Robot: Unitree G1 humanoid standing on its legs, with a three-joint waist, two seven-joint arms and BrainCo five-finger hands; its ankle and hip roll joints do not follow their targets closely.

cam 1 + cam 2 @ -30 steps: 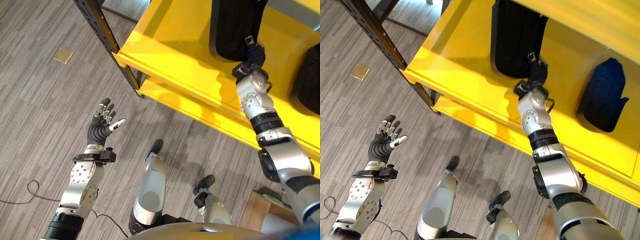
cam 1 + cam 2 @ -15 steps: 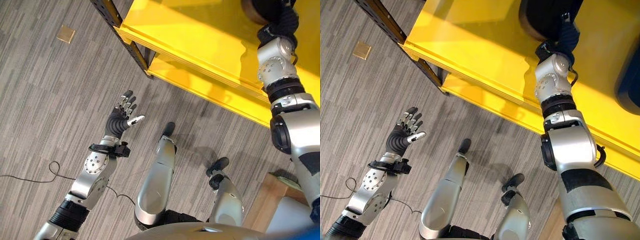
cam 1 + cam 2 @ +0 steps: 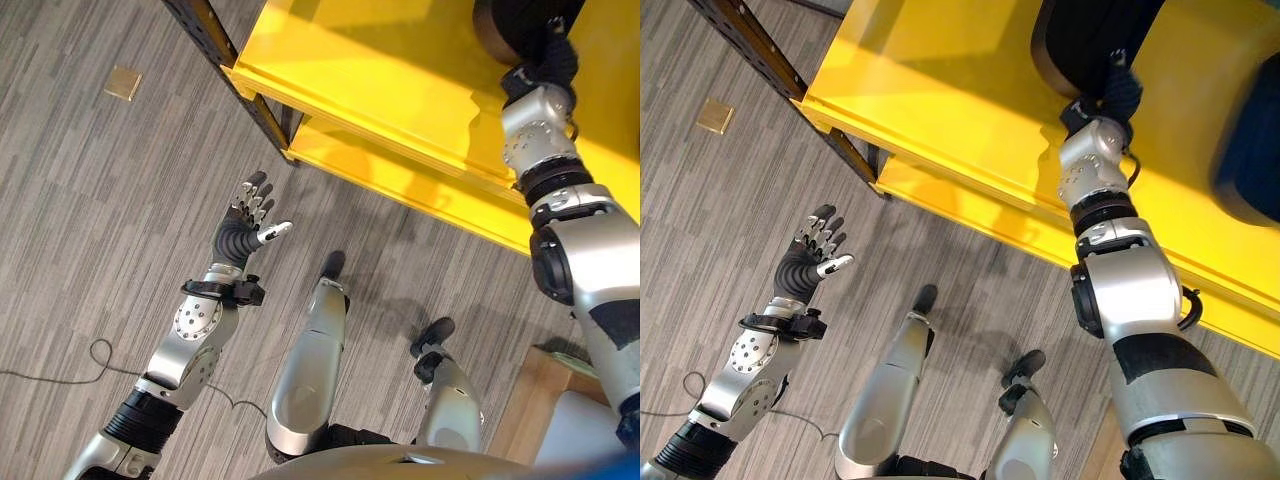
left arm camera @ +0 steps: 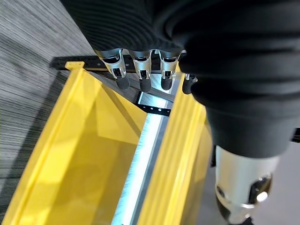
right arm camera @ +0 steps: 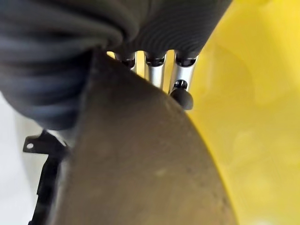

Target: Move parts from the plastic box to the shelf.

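A big black part (image 3: 1080, 40) stands on the upper board of the yellow shelf (image 3: 370, 80). My right hand (image 3: 1116, 92) reaches onto that board and lies against the part's near side. In the right wrist view the part's dark rounded body (image 5: 140, 168) lies right against the hand, with yellow board behind it. A second, dark blue part (image 3: 1250, 150) sits further right on the same board. My left hand (image 3: 246, 226) hangs open over the grey floor, just in front of the shelf's left corner, holding nothing. Its straight fingers (image 4: 140, 70) point toward the shelf's yellow edge.
A black perforated shelf post (image 3: 215, 40) stands at the shelf's left corner. A lower yellow board (image 3: 400, 185) juts out beneath the upper one. A small tan square (image 3: 123, 83) lies on the floor at far left. A wooden edge (image 3: 540, 400) shows at lower right.
The camera has shifted, so the whole scene sits differently. My right hand stays against the black part on the shelf. My left hand stays open over the floor.
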